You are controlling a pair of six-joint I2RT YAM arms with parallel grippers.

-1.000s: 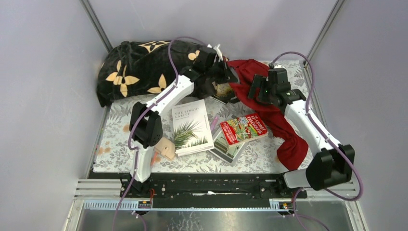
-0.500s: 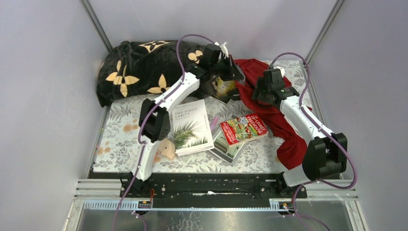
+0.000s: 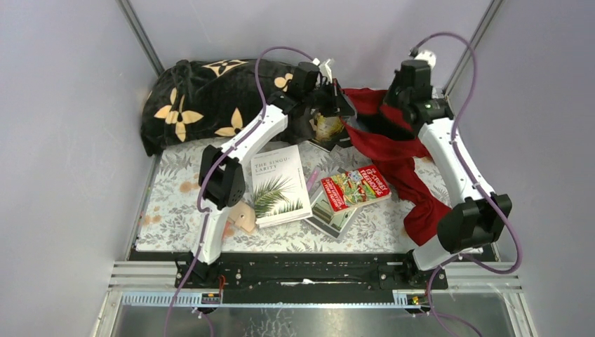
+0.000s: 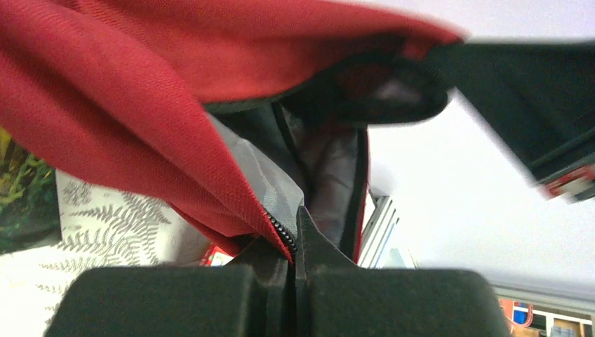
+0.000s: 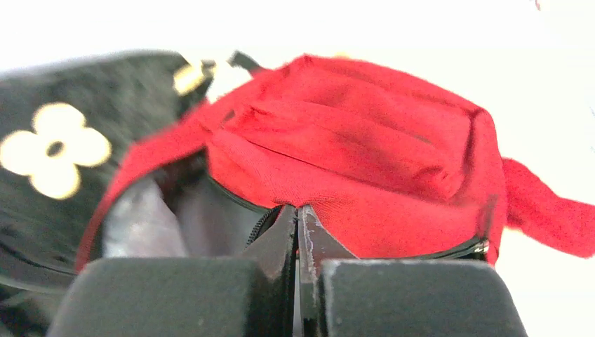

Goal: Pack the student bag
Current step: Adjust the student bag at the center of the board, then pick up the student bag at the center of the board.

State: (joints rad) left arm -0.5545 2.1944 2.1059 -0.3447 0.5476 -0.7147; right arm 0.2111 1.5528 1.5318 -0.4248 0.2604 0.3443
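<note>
The student bag (image 5: 365,147) sits raised at the far edge of the table (image 3: 172,210), right of the black flowered blanket (image 3: 196,105), its unzipped mouth spanning left to right between the left gripper (image 4: 295,242) and right gripper (image 5: 298,235), each clamped shut on an opposite zipper rim.

Wear white shells on the long links of the left arm (image 3: 249,137) and right arm (image 3: 449,158), with chunky black housings at every joint. Carry a purple cable (image 3: 257,74) looping off each wrist and trailing down to the base. Sit on a black rail (image 3: 309,270) along the near edge of the surface. End in matte black, left gripper (image 4: 295,235) and right gripper (image 5: 297,217) alike: blocky bodies, jaws tapering to thin wedges.
</note>
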